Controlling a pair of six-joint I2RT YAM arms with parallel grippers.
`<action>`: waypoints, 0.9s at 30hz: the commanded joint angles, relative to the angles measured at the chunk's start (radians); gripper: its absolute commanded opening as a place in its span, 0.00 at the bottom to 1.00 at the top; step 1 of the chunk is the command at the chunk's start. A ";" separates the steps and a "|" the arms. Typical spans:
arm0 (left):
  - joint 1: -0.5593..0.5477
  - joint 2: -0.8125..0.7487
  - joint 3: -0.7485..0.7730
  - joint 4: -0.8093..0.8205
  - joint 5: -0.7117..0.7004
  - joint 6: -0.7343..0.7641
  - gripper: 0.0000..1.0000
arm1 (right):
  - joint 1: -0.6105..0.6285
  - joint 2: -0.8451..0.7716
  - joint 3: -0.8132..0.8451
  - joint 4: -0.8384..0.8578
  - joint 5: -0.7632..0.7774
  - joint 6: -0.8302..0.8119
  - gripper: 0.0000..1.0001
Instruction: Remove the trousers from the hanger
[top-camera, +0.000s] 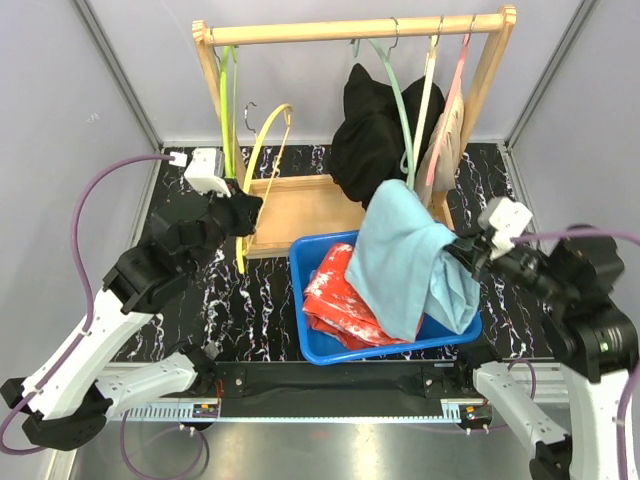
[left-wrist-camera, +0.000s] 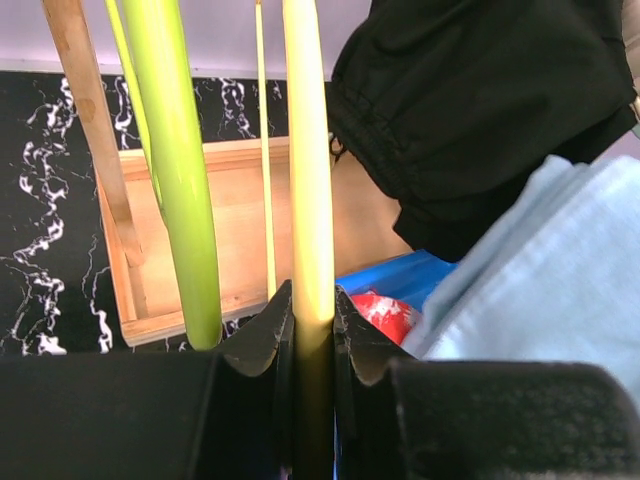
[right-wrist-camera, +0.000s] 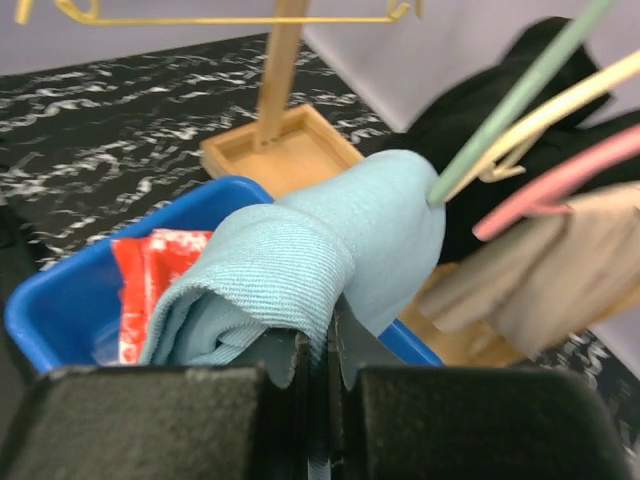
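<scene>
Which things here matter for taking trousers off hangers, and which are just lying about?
Job: light blue trousers, black trousers, beige trousers, red patterned trousers, mint hanger, yellow hanger, blue bin.
Lying about: lime hanger, wooden rack, marbled table.

You can count five hangers: one lime green hanger (left-wrist-camera: 172, 150), one yellow hanger (left-wrist-camera: 307, 150), one mint hanger (right-wrist-camera: 520, 100), one cream hanger (top-camera: 427, 100) and one pink hanger (right-wrist-camera: 560, 178). The trousers come in four colours: one red patterned pair (top-camera: 340, 300), one light blue pair (top-camera: 405, 260), one beige pair (top-camera: 445, 140), and a black heap (top-camera: 370, 130) that could be one pair or more. There is one blue bin (top-camera: 350, 352), one wooden rack (top-camera: 350, 30) and two grippers, the left gripper (top-camera: 245, 210) and the right gripper (top-camera: 455, 245).
</scene>
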 joint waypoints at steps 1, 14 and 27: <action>0.003 -0.008 0.078 0.057 -0.016 0.040 0.00 | -0.053 -0.080 -0.009 0.084 0.117 -0.057 0.00; 0.003 0.020 0.127 0.031 -0.003 0.041 0.00 | -0.148 -0.140 -0.048 0.104 0.327 -0.086 0.00; 0.003 -0.042 0.084 0.027 -0.016 0.034 0.00 | -0.156 -0.119 -0.058 0.195 0.526 -0.158 0.00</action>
